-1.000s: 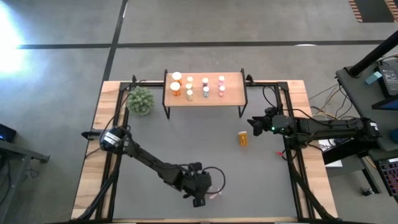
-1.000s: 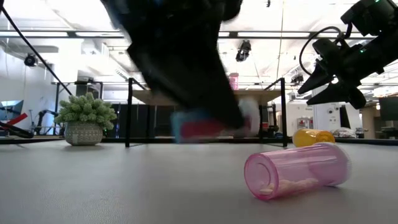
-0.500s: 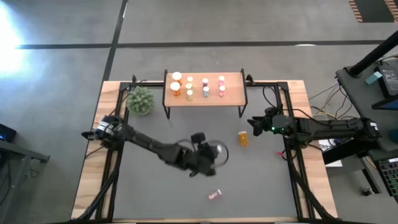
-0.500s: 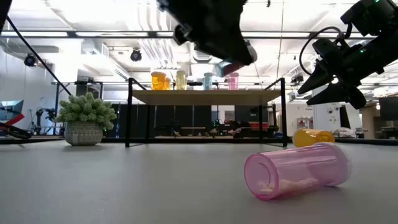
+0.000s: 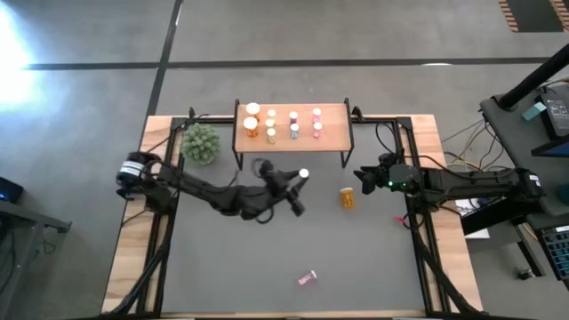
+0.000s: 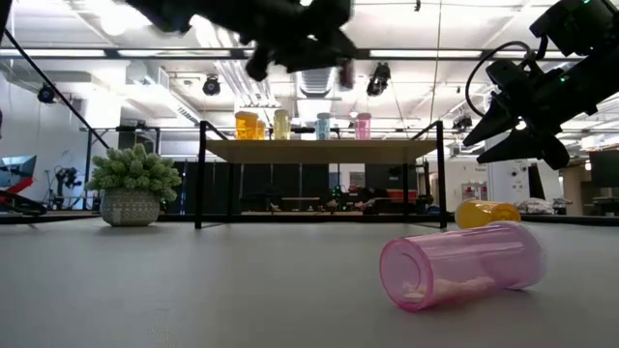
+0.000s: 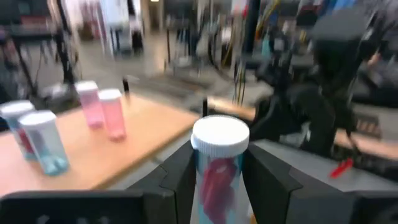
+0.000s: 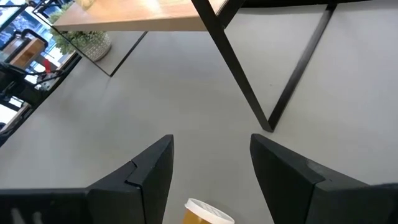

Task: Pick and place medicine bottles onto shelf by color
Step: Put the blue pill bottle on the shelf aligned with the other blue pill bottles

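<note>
Left wrist view puts it plainly: my left gripper (image 7: 214,180) is clamped on a white-capped bottle (image 7: 219,165), my fingers (image 7: 180,177) pressing either side of its body, the cap standing clear above them. The bottle's body looks bluish with a red patch inside. Its long axis runs upright between my fingers, so it can go down on its base.

From the high view, my left gripper (image 5: 293,188) hangs over the desk (image 5: 231,267) just in front of the shelf (image 5: 333,133), which lies ahead and a little to one side. The two blue bottles (image 7: 38,140) stand on the board beside the pink pair (image 7: 102,112), and that is where I judge this one belongs.

My right gripper (image 5: 363,177) waits with fingers apart near the lying orange bottle (image 5: 347,197). The pink bottle (image 6: 459,266) lies on its side well behind me.
</note>
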